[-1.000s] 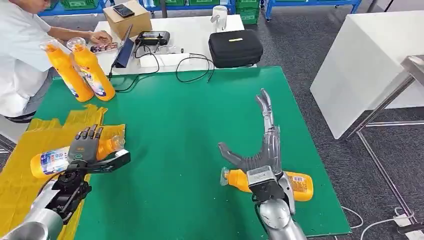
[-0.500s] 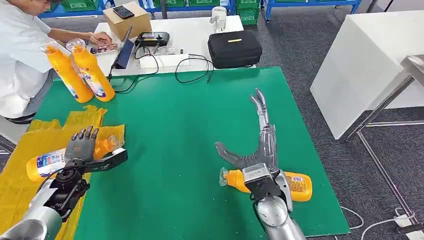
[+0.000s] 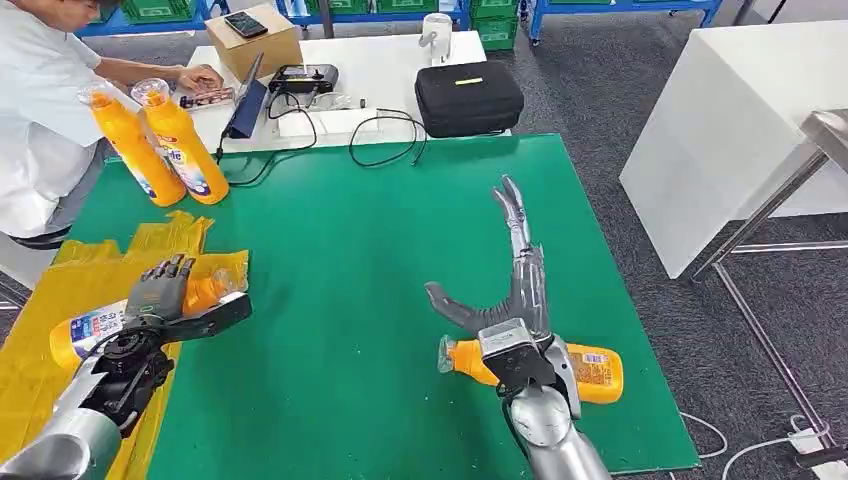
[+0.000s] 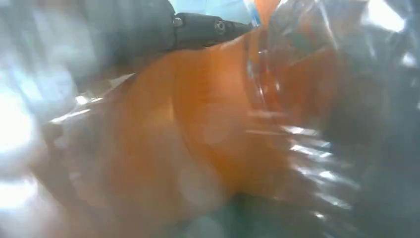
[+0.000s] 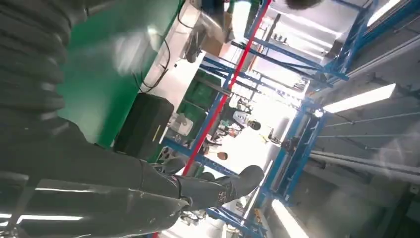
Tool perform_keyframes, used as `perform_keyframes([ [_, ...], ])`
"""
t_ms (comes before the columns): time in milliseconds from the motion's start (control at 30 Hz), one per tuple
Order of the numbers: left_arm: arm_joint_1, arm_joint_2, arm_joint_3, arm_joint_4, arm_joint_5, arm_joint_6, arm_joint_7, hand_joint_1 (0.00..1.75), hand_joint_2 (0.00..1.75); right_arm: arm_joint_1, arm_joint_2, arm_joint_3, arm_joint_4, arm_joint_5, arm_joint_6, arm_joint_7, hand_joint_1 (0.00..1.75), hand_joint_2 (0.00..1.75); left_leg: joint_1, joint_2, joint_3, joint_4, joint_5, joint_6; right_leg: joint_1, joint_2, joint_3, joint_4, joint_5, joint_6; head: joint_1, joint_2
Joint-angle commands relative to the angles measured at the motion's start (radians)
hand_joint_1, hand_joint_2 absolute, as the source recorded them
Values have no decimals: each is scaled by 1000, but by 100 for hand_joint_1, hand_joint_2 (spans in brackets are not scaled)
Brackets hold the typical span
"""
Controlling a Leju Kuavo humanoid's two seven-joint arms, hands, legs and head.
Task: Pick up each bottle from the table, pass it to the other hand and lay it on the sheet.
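Bottle lies on its side near the tabletop's front right corner, long axis along that edge. Our right robot hand hovers spread just above. Left robot hand is open over another bottle on the yellow sheet.

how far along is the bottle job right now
One orange bottle lies on the yellow plastic sheet. In hand: nothing, the left hand is open over the bottle on the sheet. Left: the orange bottle lying under the open right hand at, and two upright orange bottles at the table's far corner.
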Motion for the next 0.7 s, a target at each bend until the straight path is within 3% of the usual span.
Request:
perform_keyframes([
  [33, 113, -49, 61, 68, 19, 71, -50, 0, 175, -25, -9, -2, 64, -2, -3, 3, 0, 175, 0, 7, -2, -3, 1, 0, 0, 7, -4, -3, 4, 1, 0, 0],
  [233, 92, -82, 93, 26, 65, 149, -149, 0, 175, -7, -14, -13, 49, -1, -8, 3, 0, 175, -1, 1, -2, -1, 1, 0, -1, 1, -4, -2, 2, 1, 0, 0],
  [433, 95, -155, 127, -132, 165, 393, -234, 0, 175, 32, -12, -34, 18, 11, -15, 11, 0, 175, 1, -5, -9, 1, 3, 1, 0, -5, -9, -2, 2, 2, 0, 0],
  [533, 121, -186, 112, -260, 239, 418, -256, 0, 175, 49, -9, -45, 4, 19, -19, 16, 0, 175, 0, -8, -13, 3, 4, 1, 0, -8, -13, -1, 1, 1, 1, 0],
  [700, 229, -233, 61, -602, 524, 338, -370, 0, 175, 72, -7, -59, -19, 35, -21, 25, 0, 175, 0, -5, -20, 4, 4, 1, -1, -5, -20, 0, 1, 2, 0, 0],
])
